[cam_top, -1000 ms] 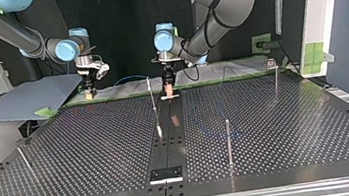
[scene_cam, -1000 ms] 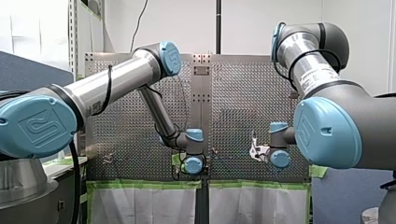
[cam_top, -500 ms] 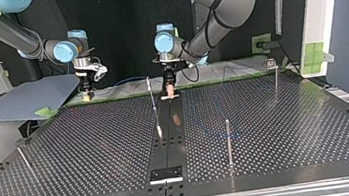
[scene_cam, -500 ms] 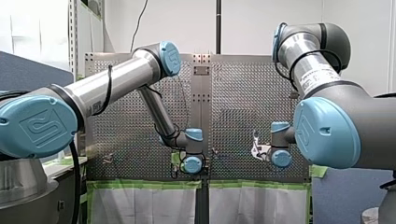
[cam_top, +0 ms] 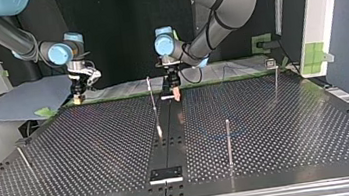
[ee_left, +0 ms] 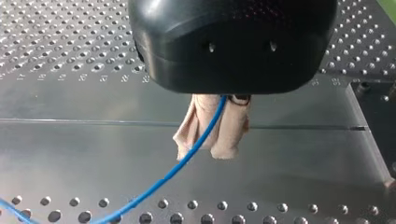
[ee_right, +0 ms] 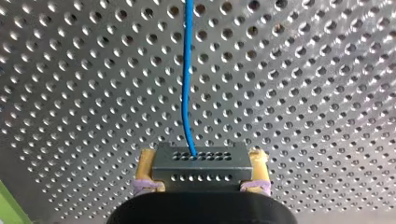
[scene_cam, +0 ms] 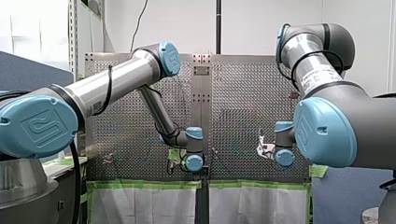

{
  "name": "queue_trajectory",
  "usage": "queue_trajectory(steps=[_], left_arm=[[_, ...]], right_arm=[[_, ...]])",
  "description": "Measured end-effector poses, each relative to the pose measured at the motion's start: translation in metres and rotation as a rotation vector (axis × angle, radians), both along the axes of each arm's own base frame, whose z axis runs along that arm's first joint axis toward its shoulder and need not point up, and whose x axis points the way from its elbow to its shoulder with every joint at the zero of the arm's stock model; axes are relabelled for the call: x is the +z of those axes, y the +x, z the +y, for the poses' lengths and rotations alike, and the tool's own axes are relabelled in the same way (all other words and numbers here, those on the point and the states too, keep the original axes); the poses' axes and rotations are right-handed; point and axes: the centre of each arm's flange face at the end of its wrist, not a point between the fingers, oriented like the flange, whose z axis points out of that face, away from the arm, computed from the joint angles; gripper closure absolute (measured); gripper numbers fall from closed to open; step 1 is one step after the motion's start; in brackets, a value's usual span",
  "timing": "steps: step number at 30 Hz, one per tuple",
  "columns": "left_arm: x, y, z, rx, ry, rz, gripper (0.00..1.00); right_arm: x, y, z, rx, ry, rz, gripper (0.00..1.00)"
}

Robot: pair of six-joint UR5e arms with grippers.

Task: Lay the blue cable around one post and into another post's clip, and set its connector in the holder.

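Note:
In the left wrist view my left gripper point(ee_left: 211, 150) has its beige pads shut on the thin blue cable point(ee_left: 198, 142), just over the table's smooth middle strip. The cable trails away across the perforated plate. In the right wrist view my right gripper point(ee_right: 201, 183) is shut with its yellow pads on the grey connector block point(ee_right: 201, 163); the blue cable point(ee_right: 187, 79) runs straight ahead from it above the holes. In the top view my left gripper point(cam_top: 173, 92) hangs at the far middle and my right gripper point(cam_top: 77, 97) at the far left edge.
Thin metal posts stand on the table in the top view: one point(cam_top: 152, 98) beside my left gripper, one point(cam_top: 229, 141) nearer the front, one with a clip on top point(cam_top: 273, 73) at the right, a leaning one point(cam_top: 23, 158) at the left. A black holder plate point(cam_top: 166, 174) lies front centre.
My right gripper has moved further to the top view's left with the connector. My left gripper has shifted a little to that view's right and turned, still on the cable.

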Motion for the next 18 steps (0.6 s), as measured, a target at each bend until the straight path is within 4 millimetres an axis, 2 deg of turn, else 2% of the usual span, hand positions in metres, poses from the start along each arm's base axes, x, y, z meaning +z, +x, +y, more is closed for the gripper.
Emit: queue_trajectory(steps=[3,5,6,7,8,13,14,15,16,18], left_arm=[[0.0000,0.0007,-0.0004,-0.014,-0.006,0.005,0.96],[-0.0006,0.0005,-0.0004,-0.027,-0.012,0.014,0.81],[-0.0012,0.0001,-0.0005,-0.034,-0.017,0.021,0.81],[-0.0016,-0.0002,-0.0007,-0.040,-0.020,0.026,0.72],[-0.0019,-0.0005,-0.0008,-0.045,-0.023,0.031,0.55],[-0.0043,-0.0035,-0.0020,-0.079,-0.037,0.063,0.55],[-0.0048,-0.0041,-0.0023,-0.085,-0.036,0.069,0.42],[-0.0056,-0.0049,-0.0026,-0.094,-0.035,0.077,0.42],[-0.0060,-0.0055,-0.0030,-0.100,-0.033,0.083,0.00],[-0.0055,-0.0084,-0.0053,-0.120,-0.023,0.098,0.00]], right_arm=[[0.0008,-0.0017,-0.0021,-0.004,-0.001,0.001,0.98],[0.0006,-0.0022,-0.0023,-0.005,0.001,0.001,0.98],[0.0005,-0.0022,-0.0023,-0.005,0.001,0.001,0.98],[0.0004,-0.0022,-0.0022,-0.004,0.003,0.002,0.98],[0.0003,-0.0022,-0.0021,-0.004,0.004,0.002,0.98],[-0.0009,-0.0013,-0.0011,0.001,0.010,0.003,0.98],[-0.0010,-0.0009,-0.0009,0.003,0.011,0.003,0.98],[-0.0011,-0.0006,-0.0007,0.005,0.012,0.003,0.98],[-0.0012,-0.0002,-0.0006,0.007,0.013,0.003,0.98],[-0.0018,0.0001,-0.0003,0.009,0.014,0.004,0.98]])
